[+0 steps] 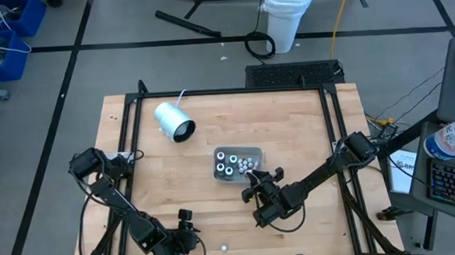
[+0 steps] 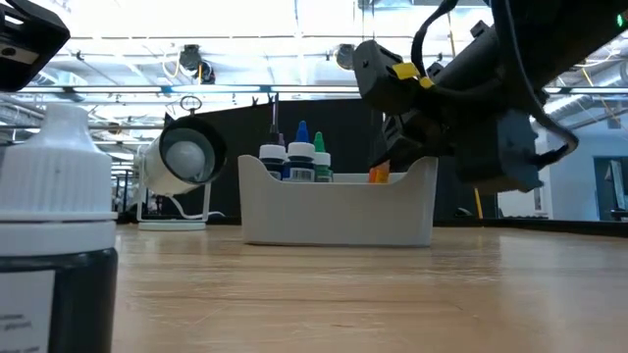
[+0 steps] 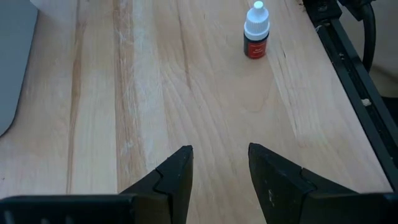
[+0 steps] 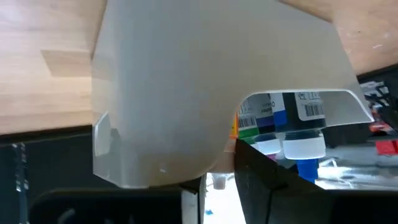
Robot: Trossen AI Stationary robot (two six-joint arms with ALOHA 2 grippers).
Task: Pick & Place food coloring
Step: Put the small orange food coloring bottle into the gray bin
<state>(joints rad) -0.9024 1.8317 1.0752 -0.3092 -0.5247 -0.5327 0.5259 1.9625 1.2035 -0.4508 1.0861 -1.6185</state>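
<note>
A light wooden table (image 1: 290,132) is seen. On it are set a grey tray (image 1: 238,164) near centre, a white cylinder (image 1: 173,121) at 10 o'clock, and 1 small bottle (image 1: 224,248) at 6 o'clock.

The overhead camera looks straight down on the whole table (image 1: 228,135). The table-level camera looks across the boards at the tray (image 2: 339,211), which the right wrist camera sees very close. The left wrist camera faces down at the wood and a small bottle.
</note>
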